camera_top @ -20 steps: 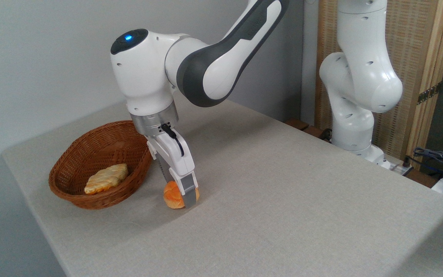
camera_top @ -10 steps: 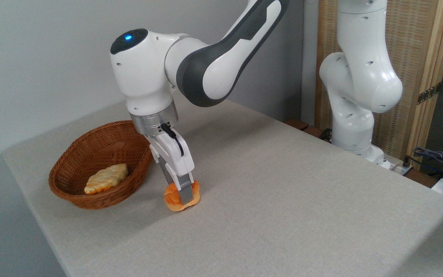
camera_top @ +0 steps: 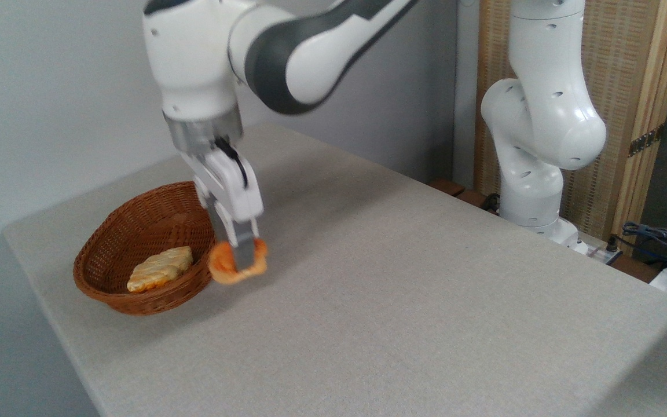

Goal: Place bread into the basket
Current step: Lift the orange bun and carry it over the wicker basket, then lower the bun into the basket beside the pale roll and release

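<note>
The orange bun, the bread [camera_top: 223,266], hangs in the air just off the table, pinched between the fingers of my gripper [camera_top: 239,262], which is shut on it. It is blurred by motion. The bun sits right beside the right rim of the brown wicker basket [camera_top: 113,237], at about rim height, not inside it. The gripper points down from the arm's wrist above.
A pale striped oblong bread [camera_top: 160,267] lies inside the basket. The grey table [camera_top: 403,301] stretches to the right and front. The white lower part of the same robot arm [camera_top: 542,116] stands at the back right, with cables [camera_top: 658,237] at the far right edge.
The gripper closed on the bun, lifted it off the table and carried it up and left toward the basket. The arm's wrist rose with it.
</note>
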You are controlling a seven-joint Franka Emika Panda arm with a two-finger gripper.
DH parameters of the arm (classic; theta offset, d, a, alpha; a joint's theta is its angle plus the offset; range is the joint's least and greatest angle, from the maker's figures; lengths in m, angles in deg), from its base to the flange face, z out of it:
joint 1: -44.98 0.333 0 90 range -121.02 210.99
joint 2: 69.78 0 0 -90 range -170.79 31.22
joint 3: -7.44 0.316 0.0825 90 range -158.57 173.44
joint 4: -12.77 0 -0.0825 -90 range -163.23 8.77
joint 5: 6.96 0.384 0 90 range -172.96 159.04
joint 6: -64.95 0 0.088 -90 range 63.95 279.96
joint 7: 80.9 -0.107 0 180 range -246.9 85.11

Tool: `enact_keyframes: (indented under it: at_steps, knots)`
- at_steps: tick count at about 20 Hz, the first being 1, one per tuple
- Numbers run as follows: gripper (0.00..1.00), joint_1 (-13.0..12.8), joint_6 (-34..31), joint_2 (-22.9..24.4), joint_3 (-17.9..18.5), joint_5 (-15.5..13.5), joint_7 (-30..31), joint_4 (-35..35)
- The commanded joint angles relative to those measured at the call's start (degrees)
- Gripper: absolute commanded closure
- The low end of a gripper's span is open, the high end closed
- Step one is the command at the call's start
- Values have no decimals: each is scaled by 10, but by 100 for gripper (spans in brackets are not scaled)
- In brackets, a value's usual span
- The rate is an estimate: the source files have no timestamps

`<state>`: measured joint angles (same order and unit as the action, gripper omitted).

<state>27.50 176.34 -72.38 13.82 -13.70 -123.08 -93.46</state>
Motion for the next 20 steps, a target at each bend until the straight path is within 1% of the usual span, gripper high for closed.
enact_keyframes:
  at_steps: [1,4,6,8,9,10,11,13,20]
  knots:
    - [48,-2,-15,-28,-40,-25,67,65]
    - [47,-2,-6,-76,-86,-26,148,114]
    - [41,-2,-3,-98,-111,-27,178,128]
    - [28,-2,23,-108,-127,-27,191,128]
    - [14,-2,38,-115,-133,-25,203,128]
    - [3,-2,51,-123,-138,-21,216,128]
    - [0,-3,62,-128,-139,-20,220,128]
    - [0,-4,74,-135,-139,-20,221,128]
    - [0,-4,74,-137,-139,-19,221,127]
